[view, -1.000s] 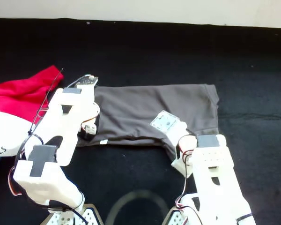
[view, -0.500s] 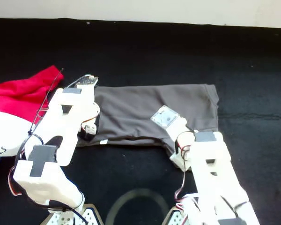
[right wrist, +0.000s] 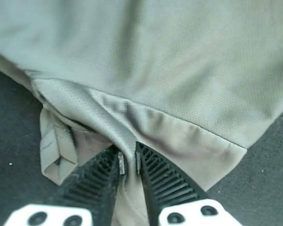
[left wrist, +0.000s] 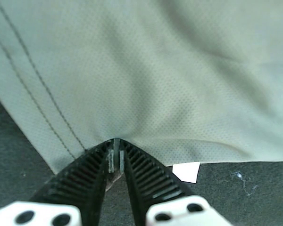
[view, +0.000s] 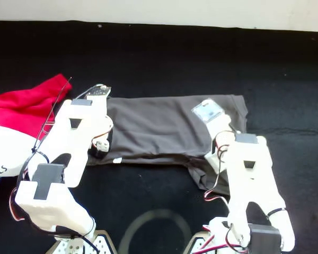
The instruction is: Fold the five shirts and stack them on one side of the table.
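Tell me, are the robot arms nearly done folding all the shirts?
Not nearly. Nothing looks finished or stacked. In hand: the grey shirt lies flat, both arms' jaws shut on its near edge. Left: the red shirt and white shirt, heaped unfolded beside the left arm.

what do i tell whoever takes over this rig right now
Left claw shut on the near edge of the grey shirt; right claw shut on a fold at its other end.
Done: the grey shirt is spread on the table.
A red shirt and a white shirt lie piled on the left claw's side.
Left to do: fold the grey shirt and stack it.
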Tool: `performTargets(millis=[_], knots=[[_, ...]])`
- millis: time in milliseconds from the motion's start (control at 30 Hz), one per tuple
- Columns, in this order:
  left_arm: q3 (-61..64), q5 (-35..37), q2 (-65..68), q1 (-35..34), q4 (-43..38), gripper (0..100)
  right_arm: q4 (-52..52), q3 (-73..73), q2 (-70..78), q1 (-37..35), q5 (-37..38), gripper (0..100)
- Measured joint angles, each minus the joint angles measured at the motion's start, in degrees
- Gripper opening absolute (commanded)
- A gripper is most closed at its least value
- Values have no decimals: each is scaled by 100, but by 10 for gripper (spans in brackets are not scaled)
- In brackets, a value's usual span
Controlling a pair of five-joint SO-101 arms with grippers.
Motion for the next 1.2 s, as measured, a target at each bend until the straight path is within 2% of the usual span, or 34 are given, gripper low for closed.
performTargets(millis=[167, 400, 567, 667, 1200], knots=[[0, 0, 0, 0, 0, 9, 484, 0, 0, 9, 0, 60], [0, 0, 0, 0, 0, 9, 730, 53, 0, -316, -18, 63], [0, 0, 0, 0, 0, 9, 730, 62, 0, -774, -615, 63], [0, 0, 0, 0, 0, 9, 712, 62, 26, -1002, -721, 63], [0, 0, 0, 0, 0, 9, 448, 229, 70, -1046, -738, 63]])
